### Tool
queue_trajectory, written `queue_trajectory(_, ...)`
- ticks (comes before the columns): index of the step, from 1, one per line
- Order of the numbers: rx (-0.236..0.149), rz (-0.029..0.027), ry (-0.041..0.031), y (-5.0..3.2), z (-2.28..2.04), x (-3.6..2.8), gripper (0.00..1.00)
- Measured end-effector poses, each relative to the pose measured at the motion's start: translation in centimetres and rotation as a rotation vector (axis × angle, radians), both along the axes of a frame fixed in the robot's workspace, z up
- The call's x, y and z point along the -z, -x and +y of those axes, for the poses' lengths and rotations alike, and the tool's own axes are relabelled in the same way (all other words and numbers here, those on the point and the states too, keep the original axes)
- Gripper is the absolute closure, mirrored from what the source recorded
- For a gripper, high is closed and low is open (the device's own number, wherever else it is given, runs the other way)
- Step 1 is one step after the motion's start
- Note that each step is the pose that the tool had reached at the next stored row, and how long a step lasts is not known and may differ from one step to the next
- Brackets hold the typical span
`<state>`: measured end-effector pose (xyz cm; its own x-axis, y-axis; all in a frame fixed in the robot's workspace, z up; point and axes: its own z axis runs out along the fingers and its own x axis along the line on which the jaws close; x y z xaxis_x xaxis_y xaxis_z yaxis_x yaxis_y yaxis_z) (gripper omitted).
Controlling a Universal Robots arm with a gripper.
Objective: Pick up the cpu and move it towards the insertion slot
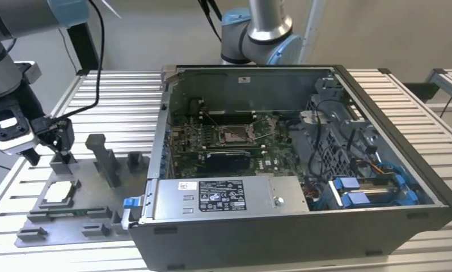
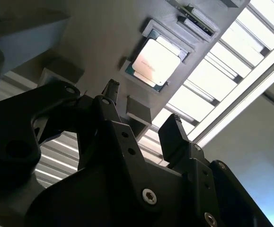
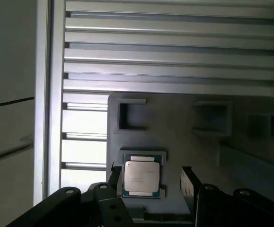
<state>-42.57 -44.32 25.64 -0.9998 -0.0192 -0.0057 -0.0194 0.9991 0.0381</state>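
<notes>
The black two-fingered pincer (image 2: 141, 101) hangs with its jaws spread wide and nothing between them. Below it and not touching it is the cpu (image 3: 141, 177), a small flat square chip with a silvery-white metal lid, lying face up in a shallow square recess of the grey plastic fixture plate (image 3: 174, 123); the chip is lined up with the gap between the fingers, I'd guess so they can take it by opposite edges. The insertion slot (image 1: 236, 133), a square silvery-framed socket on the green circuit board (image 1: 275, 161), sits well away from the pincer inside the open dark-grey computer case (image 1: 286, 238), so the chip is not yet lifted.
</notes>
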Motion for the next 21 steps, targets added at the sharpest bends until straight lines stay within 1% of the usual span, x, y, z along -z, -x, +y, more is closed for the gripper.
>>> queue_trajectory(8, 0.0, -0.0001, 0.0007, 0.06, -0.05, 1.19, 0.0)
queue_trajectory(13, 0.0, -0.0001, 0.0012, 0.09, -0.05, 1.8, 0.0)
queue_trajectory(19, 0.0, 0.0, 0.0013, 0.09, -0.05, 1.85, 0.0)
queue_trajectory(21, 0.0, -0.0004, 0.0011, 0.09, -0.05, 1.96, 0.0)
